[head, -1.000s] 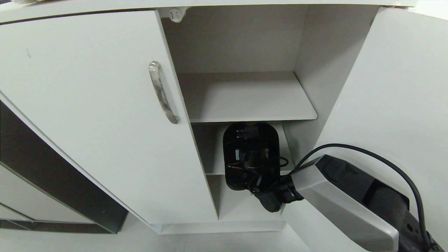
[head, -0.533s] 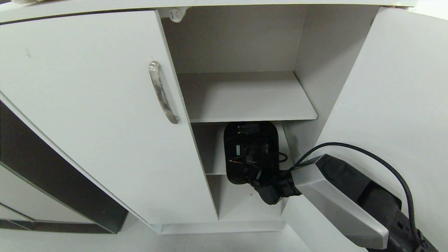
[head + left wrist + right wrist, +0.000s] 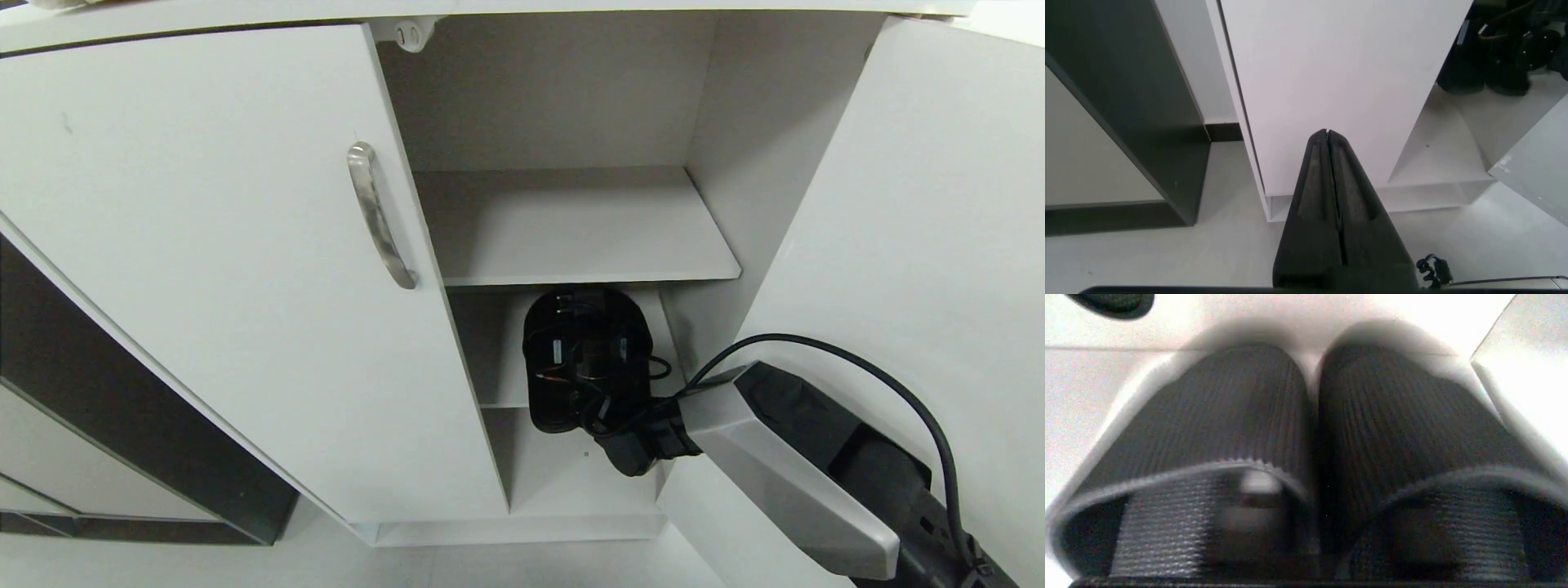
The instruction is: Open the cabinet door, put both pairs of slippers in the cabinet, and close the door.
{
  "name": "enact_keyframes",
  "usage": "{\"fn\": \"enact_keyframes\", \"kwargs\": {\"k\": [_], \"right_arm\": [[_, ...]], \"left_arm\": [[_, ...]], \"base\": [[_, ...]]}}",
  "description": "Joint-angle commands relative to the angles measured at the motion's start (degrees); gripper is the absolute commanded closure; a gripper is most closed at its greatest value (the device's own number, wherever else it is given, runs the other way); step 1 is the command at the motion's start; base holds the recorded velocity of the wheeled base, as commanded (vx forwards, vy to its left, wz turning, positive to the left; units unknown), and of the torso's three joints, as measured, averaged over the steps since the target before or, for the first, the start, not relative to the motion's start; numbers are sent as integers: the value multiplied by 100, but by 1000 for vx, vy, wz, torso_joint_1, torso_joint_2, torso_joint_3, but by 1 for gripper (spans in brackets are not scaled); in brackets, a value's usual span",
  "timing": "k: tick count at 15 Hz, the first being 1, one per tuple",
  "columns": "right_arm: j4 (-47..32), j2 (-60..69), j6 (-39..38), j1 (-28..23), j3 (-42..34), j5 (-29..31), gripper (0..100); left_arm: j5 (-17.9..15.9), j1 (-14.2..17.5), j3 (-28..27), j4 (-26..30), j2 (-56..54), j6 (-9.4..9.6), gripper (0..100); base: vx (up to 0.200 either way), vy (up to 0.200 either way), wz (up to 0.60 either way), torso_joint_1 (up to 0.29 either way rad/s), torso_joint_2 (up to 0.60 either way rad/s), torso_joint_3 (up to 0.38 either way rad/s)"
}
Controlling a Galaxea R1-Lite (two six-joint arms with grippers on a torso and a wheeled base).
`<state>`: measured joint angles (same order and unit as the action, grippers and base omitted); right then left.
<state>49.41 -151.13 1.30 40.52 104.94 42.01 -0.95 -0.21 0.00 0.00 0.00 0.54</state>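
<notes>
The white cabinet's right door (image 3: pixel 922 204) stands open and its left door (image 3: pixel 204 245) is shut. My right gripper (image 3: pixel 589 371) is inside the open half, below the upper shelf (image 3: pixel 571 229), opening around a pair of black slippers (image 3: pixel 543 327). The pair hangs over the front edge of the lower shelf (image 3: pixel 496 367). Close up, the two ribbed dark slippers (image 3: pixel 1241 433) lie side by side over a white surface. My left gripper (image 3: pixel 1327 143) is shut and holds nothing, low in front of the shut door's bottom edge (image 3: pixel 1331 98).
A metal handle (image 3: pixel 380 216) runs down the shut door. The cabinet floor (image 3: pixel 555 482) lies under the held pair. A dark panel (image 3: pixel 98 384) stands left of the cabinet. A dark rounded shape (image 3: pixel 1114 302) sits farther back on the white surface; what it is I cannot tell.
My right arm has pushed the slippers slightly deeper into the cabinet and turned them a little. The left arm and the doors have not moved.
</notes>
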Motion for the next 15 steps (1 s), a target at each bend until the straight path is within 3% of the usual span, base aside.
{"fn": "enact_keyframes", "kwargs": {"k": [1,7,9,12,15], "right_arm": [[-1,-5,1,0,-8,0,0],[350,707,28,246,-1186,44,0],[631,1077,28,430,-1872,53,0],[1642,1753,28,782,-3603,88,0],[1985,1815,45,826,-4034,79,0]], "left_arm": [[-2,3,0,0,9,-1,100],[-2,3,0,0,9,-10,100],[-2,3,0,0,9,-10,100],[-2,3,0,0,9,-10,100],[-2,3,0,0,9,-18,100]], "base": [[0,0,0,0,0,0],[0,0,0,0,0,0],[0,0,0,0,0,0],[0,0,0,0,0,0],[0,0,0,0,0,0]]}}
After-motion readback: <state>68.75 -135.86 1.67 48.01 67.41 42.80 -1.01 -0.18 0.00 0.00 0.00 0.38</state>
